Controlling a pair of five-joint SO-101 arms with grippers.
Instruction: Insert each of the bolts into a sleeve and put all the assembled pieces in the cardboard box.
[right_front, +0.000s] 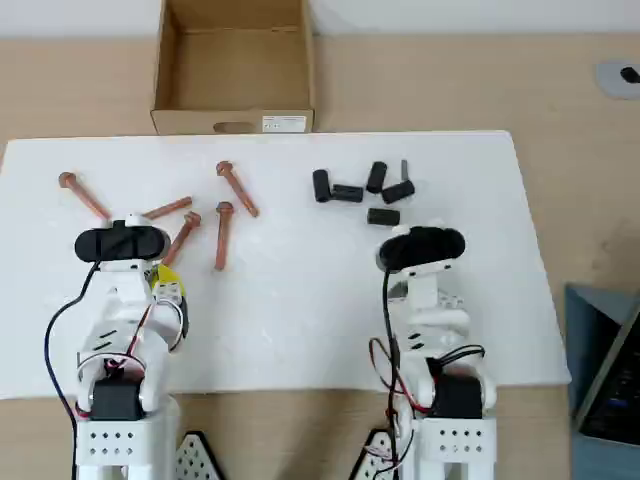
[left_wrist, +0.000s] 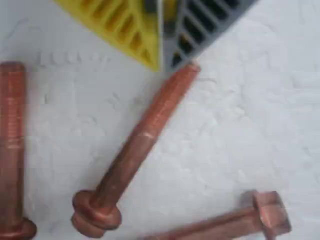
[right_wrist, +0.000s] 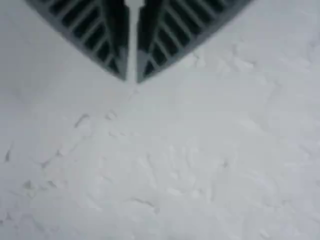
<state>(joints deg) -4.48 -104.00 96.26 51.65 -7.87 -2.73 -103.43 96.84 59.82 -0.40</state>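
Observation:
Several copper bolts (right_front: 222, 235) lie scattered on the left of the white mat (right_front: 300, 320). Several short black sleeves (right_front: 347, 193) are clustered at the mat's far middle. The open cardboard box (right_front: 165, 70) stands beyond the mat. My left arm (right_front: 122, 243) hangs just short of the bolts. My left gripper (left_wrist: 161, 62), one finger yellow and one grey, is shut, its tips at the threaded end of one bolt (left_wrist: 135, 155). Two more bolts (left_wrist: 11, 150) lie on either side of it. My right arm (right_front: 422, 248) sits near the sleeves. My right gripper (right_wrist: 131, 75) is shut over bare mat.
The wooden table (right_front: 580, 200) extends past the mat on the right. A grey disc (right_front: 620, 78) lies at its far right corner. A dark laptop-like object (right_front: 605, 370) is at the right edge.

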